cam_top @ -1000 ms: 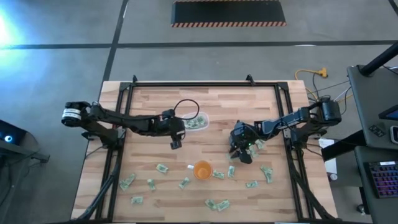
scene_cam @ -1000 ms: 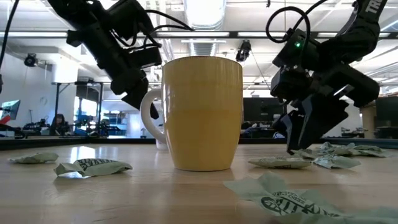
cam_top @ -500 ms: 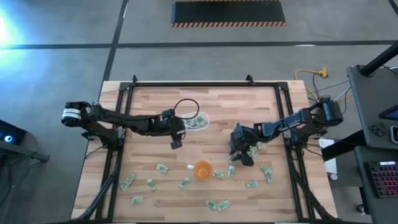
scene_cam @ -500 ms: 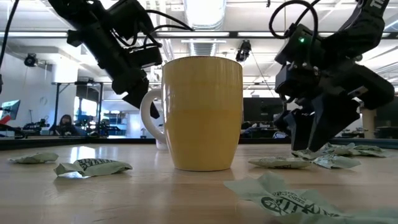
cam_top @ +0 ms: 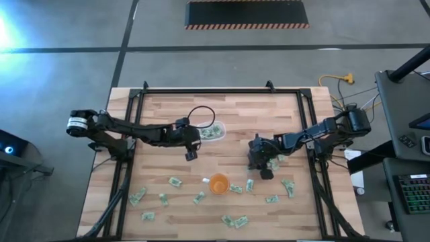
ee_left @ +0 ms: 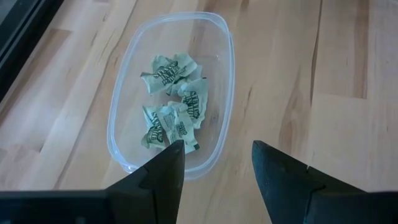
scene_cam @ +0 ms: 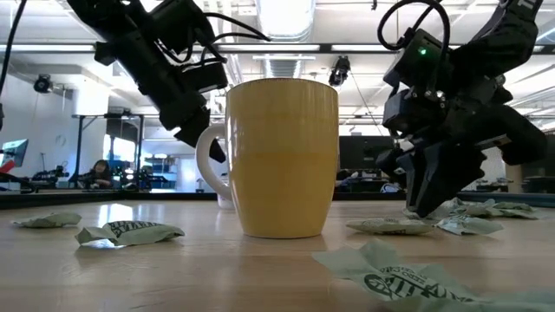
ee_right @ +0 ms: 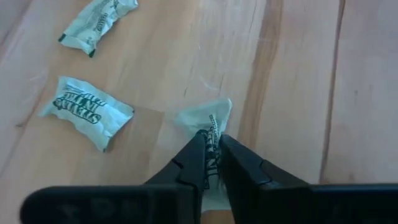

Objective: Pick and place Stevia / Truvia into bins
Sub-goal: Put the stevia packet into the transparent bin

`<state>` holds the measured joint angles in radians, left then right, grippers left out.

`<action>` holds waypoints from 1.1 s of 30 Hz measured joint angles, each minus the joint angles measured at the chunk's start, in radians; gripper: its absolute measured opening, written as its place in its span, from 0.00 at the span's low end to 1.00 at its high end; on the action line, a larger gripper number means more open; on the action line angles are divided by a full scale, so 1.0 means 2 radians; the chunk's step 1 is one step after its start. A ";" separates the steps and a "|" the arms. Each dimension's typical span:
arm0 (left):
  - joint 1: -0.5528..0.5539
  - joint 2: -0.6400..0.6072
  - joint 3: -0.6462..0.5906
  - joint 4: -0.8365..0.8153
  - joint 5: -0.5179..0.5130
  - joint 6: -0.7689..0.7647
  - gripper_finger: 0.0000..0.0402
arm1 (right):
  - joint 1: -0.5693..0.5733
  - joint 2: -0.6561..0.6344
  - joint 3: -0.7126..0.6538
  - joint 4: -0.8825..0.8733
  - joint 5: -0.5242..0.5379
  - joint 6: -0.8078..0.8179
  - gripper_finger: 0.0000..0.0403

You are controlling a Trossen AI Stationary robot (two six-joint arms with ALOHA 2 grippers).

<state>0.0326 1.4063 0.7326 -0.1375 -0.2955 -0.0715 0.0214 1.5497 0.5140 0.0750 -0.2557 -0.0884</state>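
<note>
The right gripper [ee_right: 211, 163] pinches a Stevia sachet [ee_right: 208, 124] against the wooden table [ee_right: 298, 74], while the left gripper [ee_left: 214, 171] hangs open-fingered beside the clear tub [ee_left: 219, 118].

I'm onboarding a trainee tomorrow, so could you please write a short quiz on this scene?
1. True or false: the right claw is pinching a sachet.
2. What lies in the clear tub? A) sachets B) a spoon C) nothing
3. Fill in: the left claw hangs open near the ____.

Key: 1 true; 2 A; 3 tub.
</note>
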 joint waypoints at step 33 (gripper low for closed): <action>-0.055 -0.049 0.001 -0.109 0.003 -0.053 0.43 | -0.128 0.150 0.249 0.082 0.125 -0.209 0.03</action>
<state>-0.0771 1.3078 0.7337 -0.3562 -0.2888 -0.1780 -0.2352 1.8492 1.0124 0.2393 -0.0055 -0.5054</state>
